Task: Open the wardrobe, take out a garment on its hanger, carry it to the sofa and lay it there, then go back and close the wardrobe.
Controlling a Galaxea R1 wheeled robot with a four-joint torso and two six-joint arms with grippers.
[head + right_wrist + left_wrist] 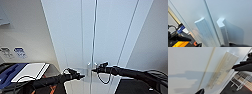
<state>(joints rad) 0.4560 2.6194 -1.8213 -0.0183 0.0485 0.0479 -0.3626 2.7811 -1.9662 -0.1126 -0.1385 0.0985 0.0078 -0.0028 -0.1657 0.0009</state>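
Observation:
The white wardrobe [105,32] stands right in front of me with both panelled doors shut. Its two small handles [88,64] sit side by side at the centre seam. My left gripper [82,75] hovers just below and left of them. In the left wrist view the gripper [221,79] is open, with one handle [224,70] ahead of its dark fingers [243,67]. My right gripper [94,70] reaches in beside the right handle [95,64]. It is open, and both handles [223,31] show close ahead in the right wrist view. The garment and hanger are hidden behind the doors.
A pale wall with small stickers [20,52] lies left of the wardrobe. A white panel [30,71] and blue parts sit low on the left. A metal rack [241,83] shows beside the wardrobe in the left wrist view.

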